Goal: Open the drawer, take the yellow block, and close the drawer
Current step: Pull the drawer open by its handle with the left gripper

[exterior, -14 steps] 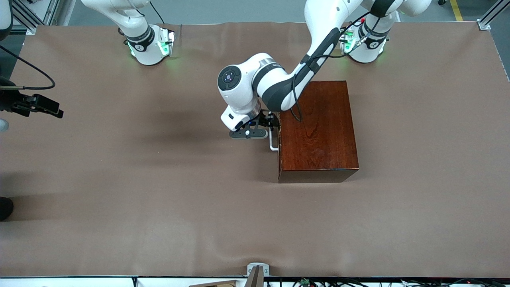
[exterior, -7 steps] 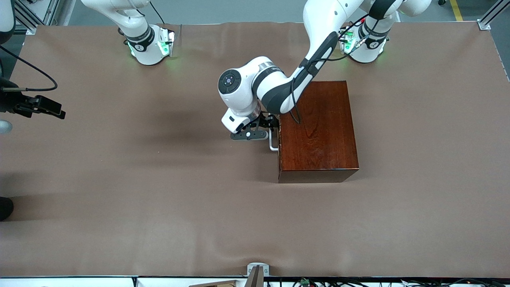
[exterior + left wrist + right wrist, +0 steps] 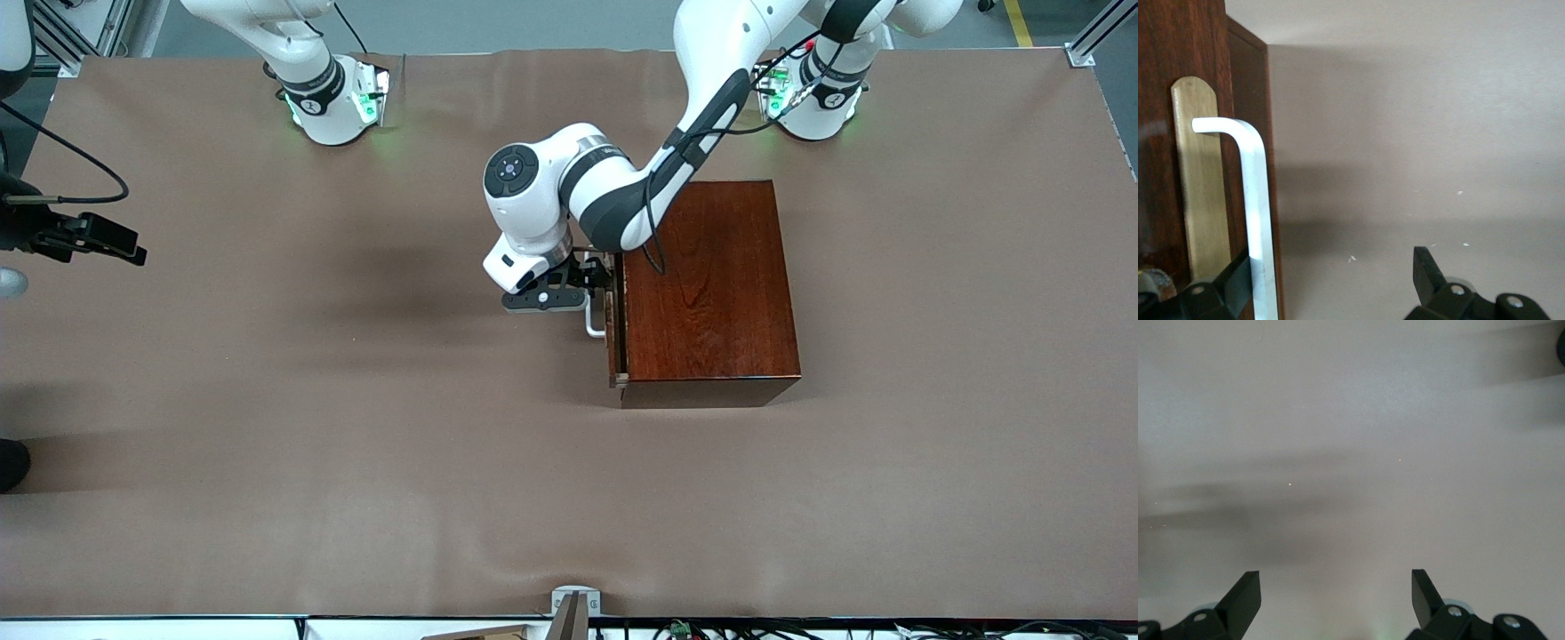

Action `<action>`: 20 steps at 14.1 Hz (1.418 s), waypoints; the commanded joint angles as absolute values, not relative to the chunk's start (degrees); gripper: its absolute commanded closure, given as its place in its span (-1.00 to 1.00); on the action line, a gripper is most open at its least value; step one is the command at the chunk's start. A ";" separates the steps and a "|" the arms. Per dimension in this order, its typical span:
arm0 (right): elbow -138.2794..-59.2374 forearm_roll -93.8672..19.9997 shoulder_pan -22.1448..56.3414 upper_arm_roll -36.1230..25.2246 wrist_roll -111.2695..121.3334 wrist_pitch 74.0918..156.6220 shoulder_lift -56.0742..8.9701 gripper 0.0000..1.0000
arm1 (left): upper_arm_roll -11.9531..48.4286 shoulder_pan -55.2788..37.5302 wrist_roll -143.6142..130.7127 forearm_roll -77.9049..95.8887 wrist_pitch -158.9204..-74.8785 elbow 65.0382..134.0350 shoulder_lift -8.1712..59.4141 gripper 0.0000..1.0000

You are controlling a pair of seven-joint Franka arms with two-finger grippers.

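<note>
A: Where's the left gripper (image 3: pixel 594 277)?
B: At the drawer (image 3: pixel 613 331) of the brown box (image 3: pixel 707 289), fingers spread wide w/ one hooked inside the white handle (image 3: pixel 1257 213), prob to tug. Drawer's out just a crack.
A: Yellow block?
B: Can't see it, prob inside.
A: Right gripper (image 3: pixel 1335 603)?
B: Waits over bare table (image 3: pixel 267 400), fingers spread, holding nothing.

the drawer (image 3: pixel 612 333) is a thin dark-wood front with a white u-shaped bar handle (image 3: pixel 1258 200), pulled a slight crack out of the glossy reddish-brown box (image 3: pixel 707 289), facing the right arm's end of the table.
</note>
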State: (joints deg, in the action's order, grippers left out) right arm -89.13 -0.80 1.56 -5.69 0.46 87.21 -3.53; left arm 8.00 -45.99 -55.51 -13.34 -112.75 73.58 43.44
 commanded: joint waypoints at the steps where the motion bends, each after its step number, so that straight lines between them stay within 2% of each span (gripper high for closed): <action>1: -88.24 -1.32 1.85 -5.80 -0.26 86.92 -3.87 -1.00 | 8.17 -47.46 -57.56 -14.06 -115.92 72.07 44.65 -1.00; 20: -87.45 -1.23 2.54 -5.80 -0.35 86.84 -3.87 -1.00 | 9.23 -49.13 -58.89 -7.56 -128.49 71.81 46.14 -1.00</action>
